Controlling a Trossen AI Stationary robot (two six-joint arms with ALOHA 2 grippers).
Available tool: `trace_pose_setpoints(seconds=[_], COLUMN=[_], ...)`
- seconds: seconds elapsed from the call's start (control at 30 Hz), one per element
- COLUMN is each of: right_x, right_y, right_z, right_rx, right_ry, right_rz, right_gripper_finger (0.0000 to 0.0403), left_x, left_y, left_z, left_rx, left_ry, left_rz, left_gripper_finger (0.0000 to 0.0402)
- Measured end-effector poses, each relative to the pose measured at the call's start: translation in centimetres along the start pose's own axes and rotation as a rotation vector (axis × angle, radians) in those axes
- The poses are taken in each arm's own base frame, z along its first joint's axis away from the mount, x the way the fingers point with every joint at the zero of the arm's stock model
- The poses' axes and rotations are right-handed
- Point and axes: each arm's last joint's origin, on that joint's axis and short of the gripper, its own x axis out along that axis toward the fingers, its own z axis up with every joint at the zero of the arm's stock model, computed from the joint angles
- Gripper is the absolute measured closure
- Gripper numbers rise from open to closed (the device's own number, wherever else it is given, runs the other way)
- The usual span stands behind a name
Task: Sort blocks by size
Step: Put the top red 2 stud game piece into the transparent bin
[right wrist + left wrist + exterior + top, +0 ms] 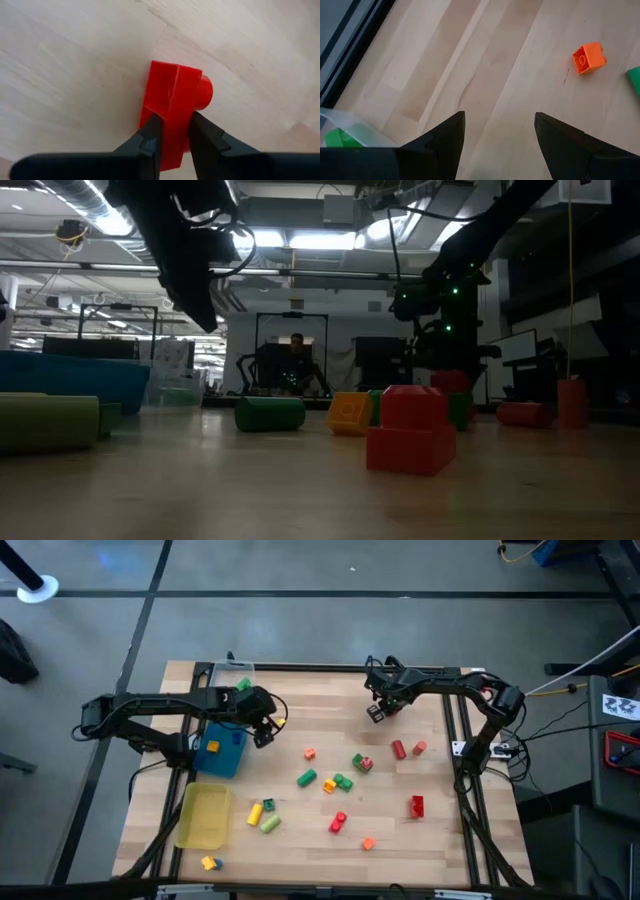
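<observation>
Several small blocks lie scattered on the wooden table, among them an orange one [310, 753], a green cylinder [306, 778], a red cylinder [399, 748] and a red brick [417, 805]. My right gripper [378, 712] is at the table's far side, shut on a red block [172, 100]. My left gripper [264, 730] hangs open and empty above bare wood beside the blue tray [222, 752]. In its wrist view the left gripper [500, 120] has the orange block [590, 57] ahead of it. My right gripper pinches the red block between its two fingers, on the two flat sides of its near end [172, 131]. The fingers come from above, pointing down. The block's stud [204, 92] sticks out sideways. Whether the block rests on the table or hangs just above it, I cannot tell.
A clear tray [228, 672] at the far left holds a green block [243, 685]. The blue tray holds an orange piece. A yellow tray [205, 815] lies near the left front, with yellow and green blocks [262, 817] beside it. Metal frame rails run along the table's edges.
</observation>
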Motion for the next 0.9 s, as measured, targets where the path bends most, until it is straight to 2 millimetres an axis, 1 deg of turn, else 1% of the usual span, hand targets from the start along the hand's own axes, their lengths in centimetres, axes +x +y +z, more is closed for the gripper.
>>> trace_pose_setpoints(seconds=[0.2,0.33,0.47,0.6,0.73,0.9], right_x=[0.0,0.0,-0.4,-1.1,-1.5,-2.0], right_y=[0.0,0.1,0.4,1.0,1.5,2.1], right_z=[0.0,0.2,0.9,1.9,2.9,3.9], right_rx=[-0.021,-0.046,-0.089,-0.129,-0.171,-0.234], right_ry=[-0.001,-0.010,-0.036,-0.083,-0.169,-0.279], right_rz=[0.009,0.021,0.061,0.139,0.233,0.348], right_gripper_finger=[0.0317,0.0322,0.0327,0.0329,0.0342,0.0377], left_x=[0.0,0.0,0.0,-0.1,-0.1,-0.1], left_y=[0.0,0.0,-0.1,-0.1,-0.1,-0.1], left_z=[0.4,0.5,0.7,0.9,0.9,1.1], left_rx=[-0.009,-0.010,-0.015,-0.021,-0.021,-0.024], left_ry=[-0.044,-0.046,-0.068,-0.095,-0.095,-0.109], left_rz=[-0.005,-0.005,-0.007,-0.010,-0.009,-0.011], left_gripper_finger=[0.0178,0.0178,0.0178,0.0178,0.0178,0.0178])
